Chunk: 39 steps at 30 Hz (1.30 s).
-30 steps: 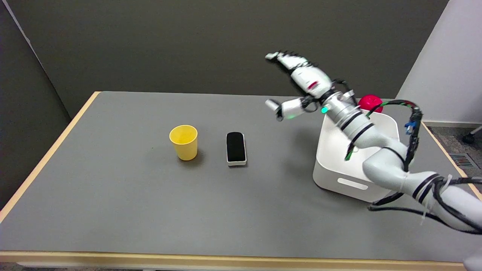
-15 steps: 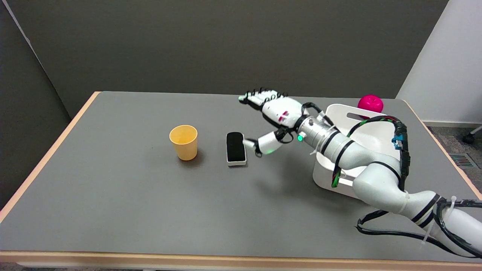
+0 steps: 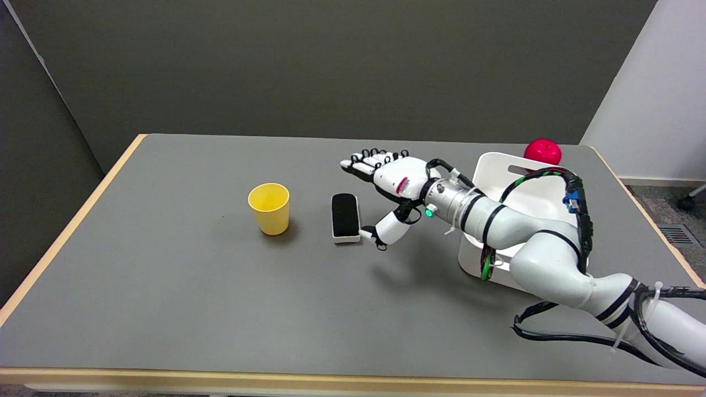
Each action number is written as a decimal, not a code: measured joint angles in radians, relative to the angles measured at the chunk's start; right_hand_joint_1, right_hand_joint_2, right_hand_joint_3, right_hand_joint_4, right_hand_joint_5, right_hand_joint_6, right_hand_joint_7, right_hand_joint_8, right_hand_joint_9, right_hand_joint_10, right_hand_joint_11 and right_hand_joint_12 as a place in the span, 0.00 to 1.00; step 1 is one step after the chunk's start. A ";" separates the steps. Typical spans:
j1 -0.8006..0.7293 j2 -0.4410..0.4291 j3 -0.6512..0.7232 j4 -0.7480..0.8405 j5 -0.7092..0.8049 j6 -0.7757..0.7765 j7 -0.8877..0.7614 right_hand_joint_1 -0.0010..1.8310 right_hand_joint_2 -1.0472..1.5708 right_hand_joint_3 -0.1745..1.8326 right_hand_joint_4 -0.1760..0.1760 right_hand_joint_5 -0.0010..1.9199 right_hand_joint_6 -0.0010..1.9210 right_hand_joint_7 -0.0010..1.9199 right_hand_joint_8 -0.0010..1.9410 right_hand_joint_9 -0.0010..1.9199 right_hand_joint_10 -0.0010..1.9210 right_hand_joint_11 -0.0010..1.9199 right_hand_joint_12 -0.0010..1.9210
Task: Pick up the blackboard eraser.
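Observation:
The blackboard eraser [image 3: 345,216], black on top with a white base, lies flat on the grey table [image 3: 165,286] near its middle. My right hand [image 3: 386,190] hovers just right of it, low over the table, with nothing in it. Its fingers [image 3: 364,162] stretch out flat toward the far left, beyond the eraser's far end. The thumb [image 3: 380,231] hangs down by the eraser's near right corner, close to it or just touching; I cannot tell which.
A yellow cup [image 3: 269,208] stands upright to the left of the eraser. A white bin [image 3: 524,182] sits at the right, partly behind my forearm, with a pink-red ball [image 3: 543,151] on the table behind it. Black cables trail off the arm at lower right.
My right hand came down from high just left of the bin and swung left to the eraser's right side, dropping lower in the last half second. The eraser and cup have not moved.

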 measured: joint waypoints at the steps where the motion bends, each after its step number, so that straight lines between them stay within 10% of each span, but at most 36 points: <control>1: 0.002 -0.002 -0.002 -0.005 0.000 0.000 -0.004 0.27 0.61 0.51 0.54 0.00 0.13 0.00 0.07 0.00 0.37 0.01 0.67; 39: 0.183 -0.177 -0.153 -0.392 -0.040 0.116 -0.018 0.23 0.60 0.50 0.48 0.00 0.03 0.00 0.04 0.00 0.33 0.02 0.67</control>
